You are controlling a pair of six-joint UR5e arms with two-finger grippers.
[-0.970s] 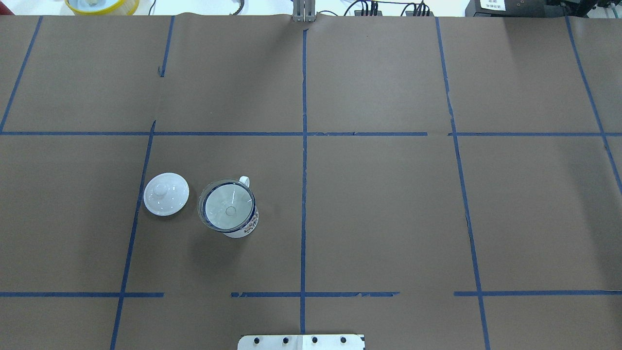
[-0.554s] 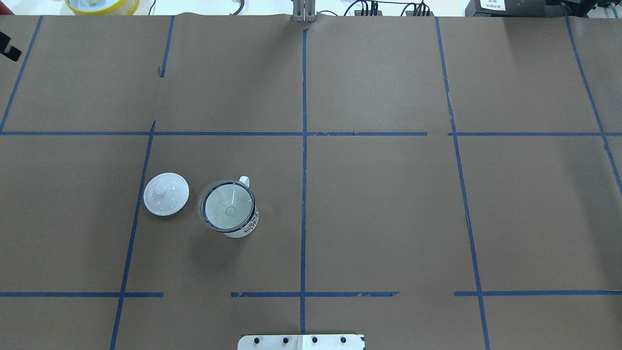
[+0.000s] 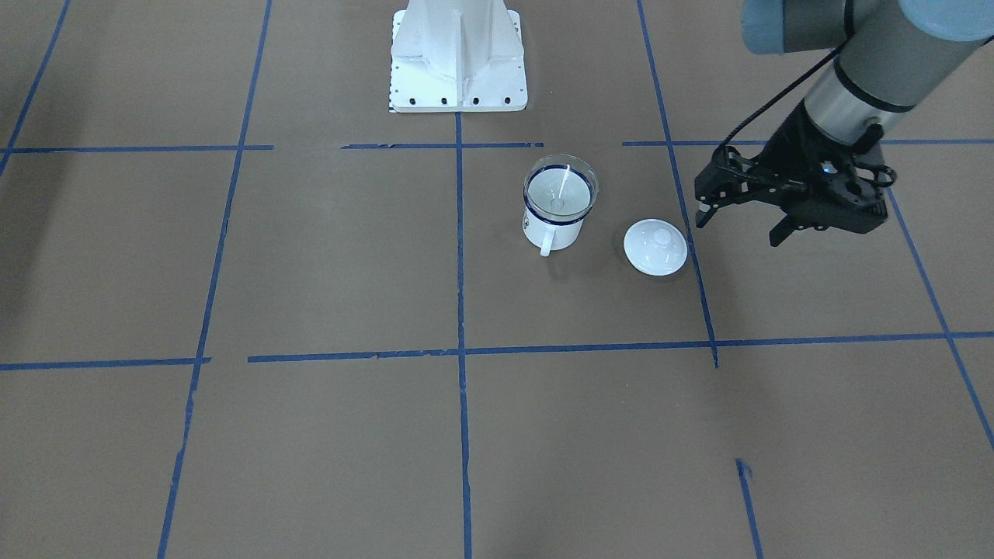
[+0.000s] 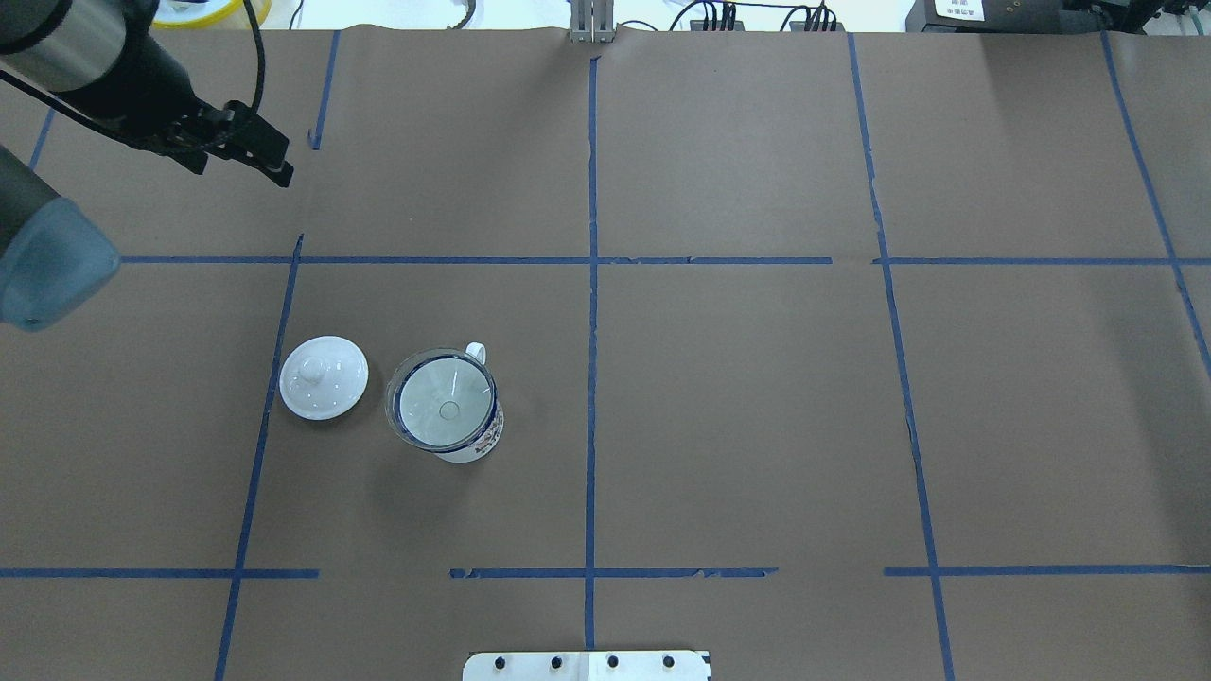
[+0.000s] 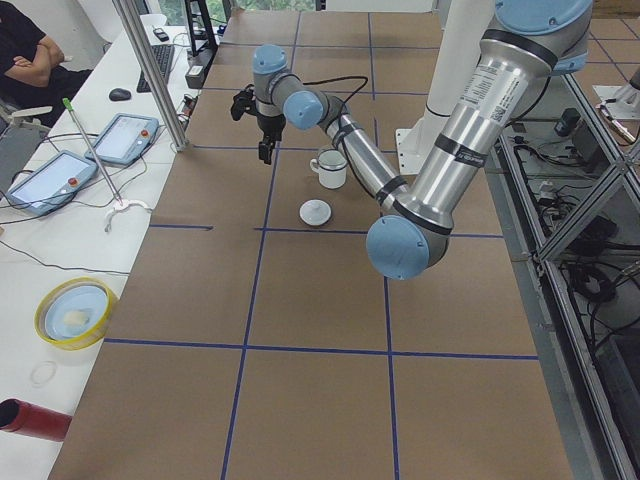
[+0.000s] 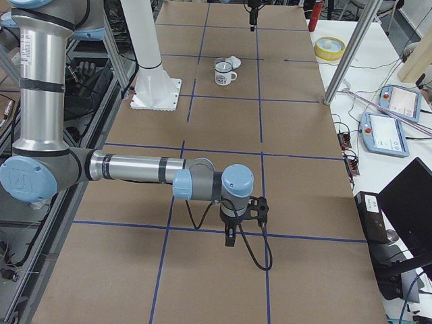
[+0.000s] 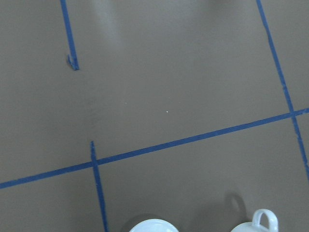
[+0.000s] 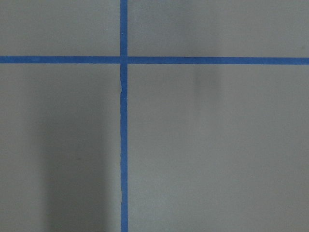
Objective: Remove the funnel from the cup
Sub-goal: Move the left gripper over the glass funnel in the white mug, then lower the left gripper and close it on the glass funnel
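Observation:
The clear funnel [image 4: 443, 405] sits in the white mug with the dark blue rim [image 4: 481, 443], its spout pointing down inside. Both also show in the front view, the funnel [image 3: 559, 192] in the cup [image 3: 553, 231], handle toward the camera. My left gripper [image 4: 241, 170] is open and empty, above the table far beyond and to the left of the cup; it also shows in the front view [image 3: 738, 230]. In the left wrist view the cup's handle [image 7: 266, 220] and the lid's rim show at the bottom edge. My right gripper [image 6: 229, 236] hangs far from the cup; it is open.
A white round lid with a knob [image 4: 324, 376] lies just left of the cup, between it and my left gripper. The robot's base plate [image 4: 587, 665] is at the near edge. Blue tape lines cross the brown table cover.
My left arm has come into the overhead view from the left and its gripper has moved right over the far left of the table. Cup, funnel and lid have not moved.

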